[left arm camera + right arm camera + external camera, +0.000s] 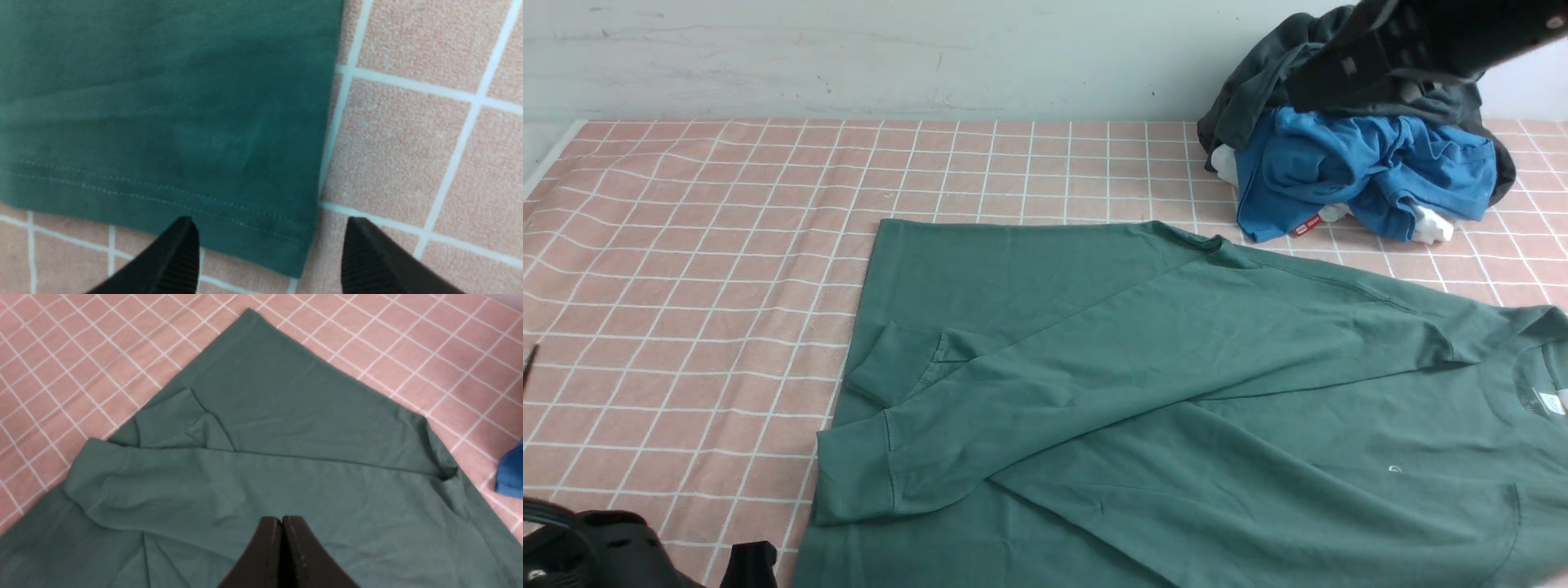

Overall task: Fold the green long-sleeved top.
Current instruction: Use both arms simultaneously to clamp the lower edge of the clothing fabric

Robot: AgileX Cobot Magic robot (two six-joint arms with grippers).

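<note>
The green long-sleeved top [1176, 384] lies flat on the pink checked cloth [686, 245], both sleeves folded across its body, cuffs [849, 474] towards the left. Its neck is at the right edge and a small white logo [1394, 469] shows. My left gripper [269, 245] is open and low over the cloth. A hem corner of the top [163, 122] lies between its fingers [184, 257]. My right gripper [282, 520] is shut and empty, held high above the top [261, 477]. The right arm [1405, 41] shows at top right.
A pile with a bright blue garment [1364, 163] and a dark charcoal-grey garment [1258, 90] sits at the back right, beyond the top. The blue one also shows in the right wrist view [510, 473]. Part of the left arm's wrist end is at the bottom left.
</note>
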